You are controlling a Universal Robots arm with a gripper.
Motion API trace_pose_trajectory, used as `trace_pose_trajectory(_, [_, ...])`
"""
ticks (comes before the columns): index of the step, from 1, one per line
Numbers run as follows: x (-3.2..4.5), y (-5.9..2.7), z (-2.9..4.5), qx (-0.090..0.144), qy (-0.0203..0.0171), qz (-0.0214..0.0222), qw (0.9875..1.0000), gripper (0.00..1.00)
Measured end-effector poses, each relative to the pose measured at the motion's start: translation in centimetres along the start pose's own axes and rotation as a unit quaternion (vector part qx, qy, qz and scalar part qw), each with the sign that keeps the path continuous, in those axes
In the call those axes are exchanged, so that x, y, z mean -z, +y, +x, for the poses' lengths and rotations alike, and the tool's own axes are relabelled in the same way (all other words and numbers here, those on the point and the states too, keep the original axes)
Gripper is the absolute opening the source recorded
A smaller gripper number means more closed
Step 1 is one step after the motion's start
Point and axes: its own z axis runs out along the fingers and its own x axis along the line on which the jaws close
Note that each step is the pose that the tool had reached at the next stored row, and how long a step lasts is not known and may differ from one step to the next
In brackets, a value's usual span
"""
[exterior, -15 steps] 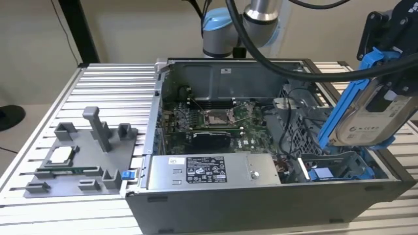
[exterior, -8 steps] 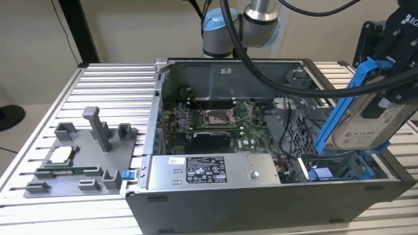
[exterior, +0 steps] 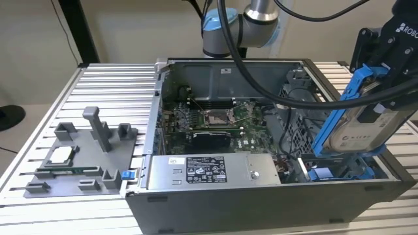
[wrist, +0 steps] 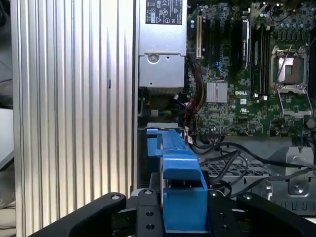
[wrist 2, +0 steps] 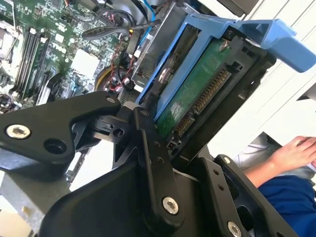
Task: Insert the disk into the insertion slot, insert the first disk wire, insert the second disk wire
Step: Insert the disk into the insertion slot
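The claw (exterior: 384,78) grips the disk (exterior: 353,125), held upright just above the slot (exterior: 336,172) at the exterior view's right of the computer case (exterior: 261,200); insertion looks unfinished, likely needing lowering along the rails.

In the exterior view the arm (exterior: 225,27) shows a blue-capped joint at the top middle. Its black gripper (exterior: 382,85) comes down from the upper corner on the exterior view's right, pointing straight down. In the second wrist view its fingers (wrist 2: 153,163) are clamped on either side of the disk (wrist 2: 197,94), holding it upright.
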Motion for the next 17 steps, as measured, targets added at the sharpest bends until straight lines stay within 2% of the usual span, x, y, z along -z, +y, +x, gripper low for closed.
trace_pose_trajectory(3, [-0.04, 0.0, 0.01, 0.0, -0.0094, -0.0001, 1.0, 0.0])
trace_pose_trajectory(4, [-0.05, 0.0, 0.02, 0.0, -0.0108, -0.0002, 0.9999, 0.0])
trace_pose_trajectory(10, [-0.19, -0.01, 0.06, 0.0, -0.0112, -0.0002, 0.9999, 0.0])
trace_pose_trajectory(17, [-1.11, -0.05, 0.07, -0.001, -0.0118, -0.0005, 0.9999, 0.0])
